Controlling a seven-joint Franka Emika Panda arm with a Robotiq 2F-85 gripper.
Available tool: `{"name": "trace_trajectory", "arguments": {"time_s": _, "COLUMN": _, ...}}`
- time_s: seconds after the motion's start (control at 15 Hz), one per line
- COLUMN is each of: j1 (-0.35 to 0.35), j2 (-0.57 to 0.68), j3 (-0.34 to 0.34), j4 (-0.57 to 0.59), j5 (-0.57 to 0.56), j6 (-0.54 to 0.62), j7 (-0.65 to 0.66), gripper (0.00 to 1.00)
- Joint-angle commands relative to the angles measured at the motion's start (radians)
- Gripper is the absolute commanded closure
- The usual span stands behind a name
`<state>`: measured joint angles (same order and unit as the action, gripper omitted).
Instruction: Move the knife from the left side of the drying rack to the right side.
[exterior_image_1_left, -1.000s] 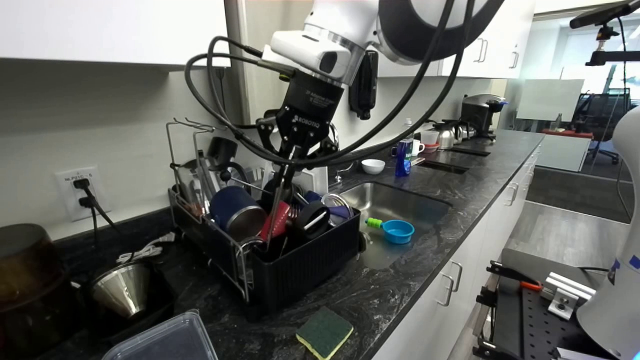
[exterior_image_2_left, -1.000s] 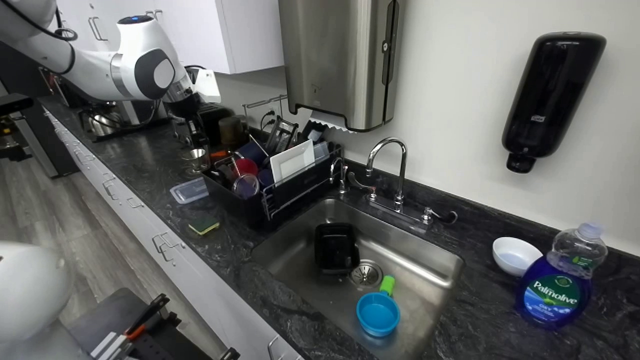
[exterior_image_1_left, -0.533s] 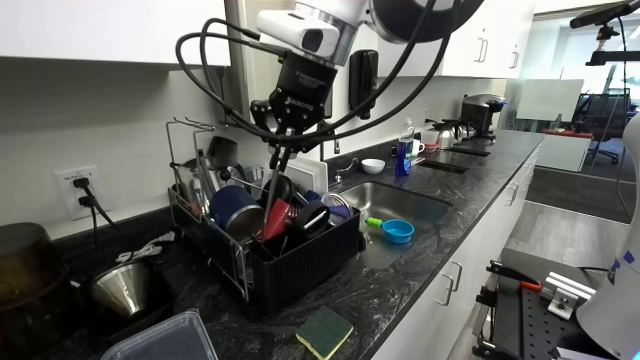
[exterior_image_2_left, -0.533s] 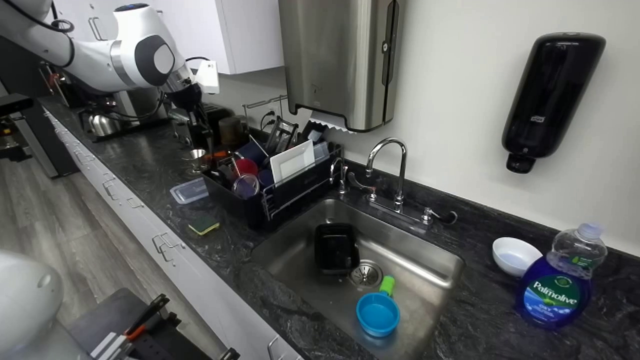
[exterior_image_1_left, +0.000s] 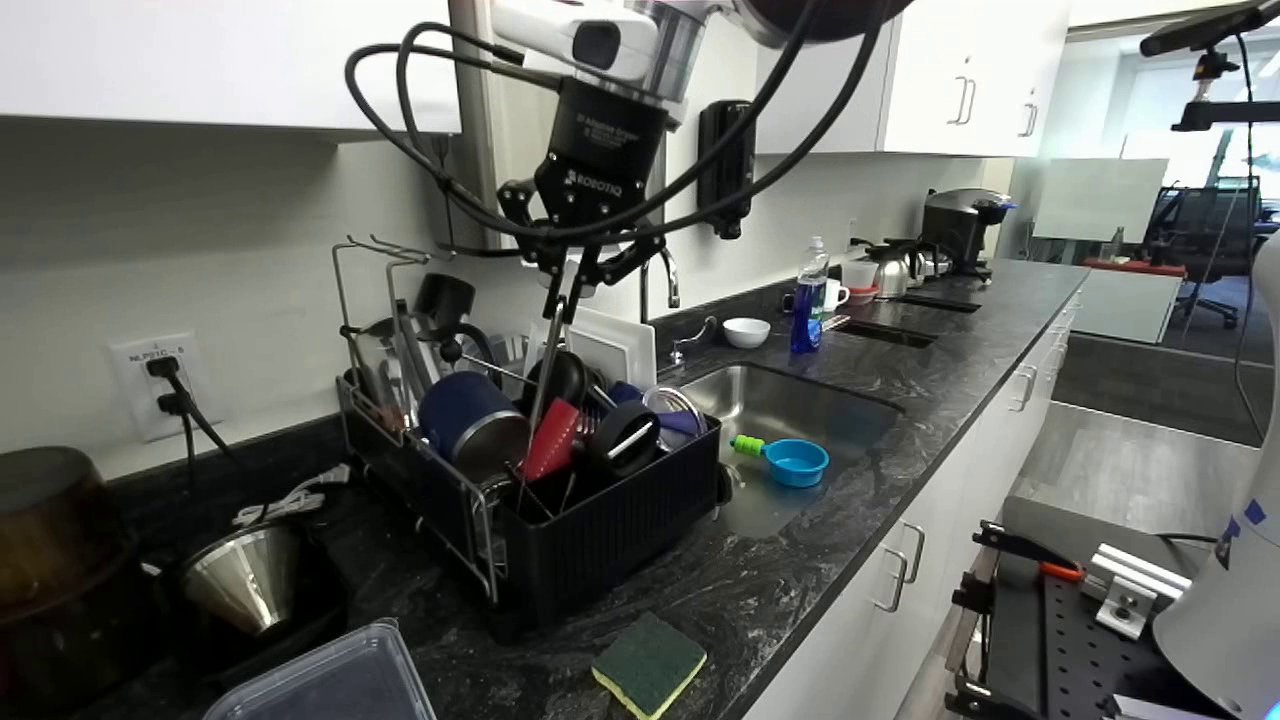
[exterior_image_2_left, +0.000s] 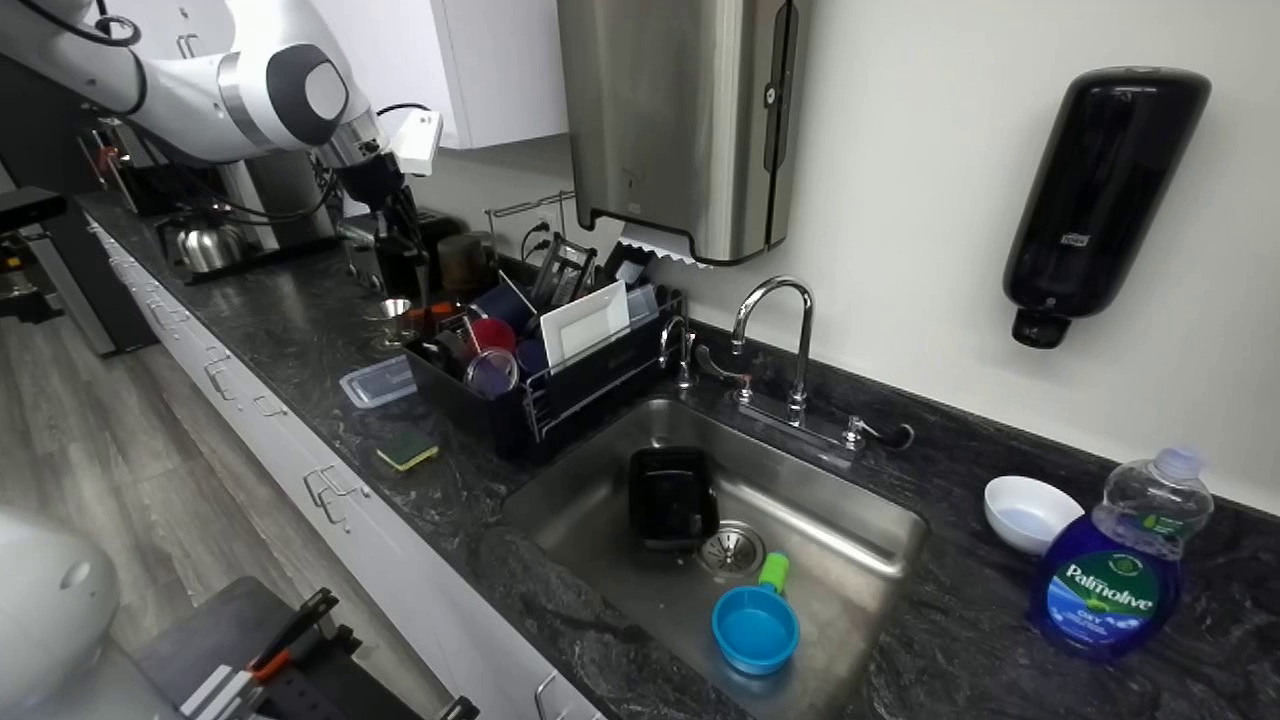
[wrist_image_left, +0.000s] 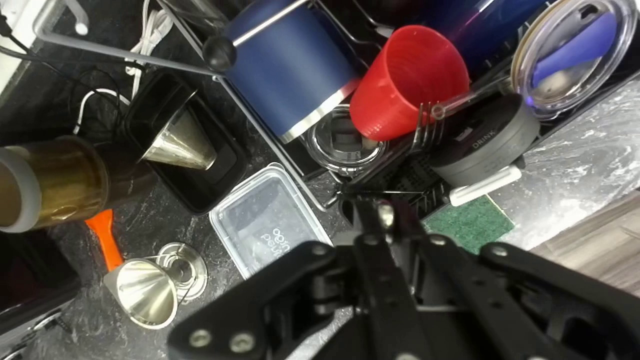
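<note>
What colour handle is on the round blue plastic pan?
The handle is bright green, clearest in an exterior view.

Both exterior views face the drying rack (exterior_image_1_left: 618, 528) from opposite sides — wrist view nearest, looking down.

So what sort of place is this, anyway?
A kitchen area, probably in a workplace rather than a home: there's a steel sink, a drying rack loaded with dishes beside it, and what looks like an office chair in the background.
</note>
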<state>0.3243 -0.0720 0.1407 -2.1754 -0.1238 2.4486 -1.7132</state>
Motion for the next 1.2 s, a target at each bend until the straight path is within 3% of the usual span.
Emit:
{"name": "trace_trajectory", "arguments": {"time_s": 0.0, "j1": -0.037, "j2": 0.003, "j3": 0.030, "j4": 0.047, "j5": -0.005, "j6": -0.110, "j7": 0.090, "gripper": 0.97}}
{"name": "trace_trajectory", "arguments": {"time_s": 0.47, "j1": -0.071, "j2": -0.013, "j3": 0.020, "j4": 0.097, "j5": 0.013, "j6": -0.257, "j7": 0.283, "gripper": 0.97}}
{"name": "trace_trajectory", "arguments": {"time_s": 1.13, "j1": -0.094, "j2": -0.073, "j3": 0.008, "j4": 0.095, "j5": 0.051, "j6": -0.233, "j7": 0.580, "gripper": 0.97}}
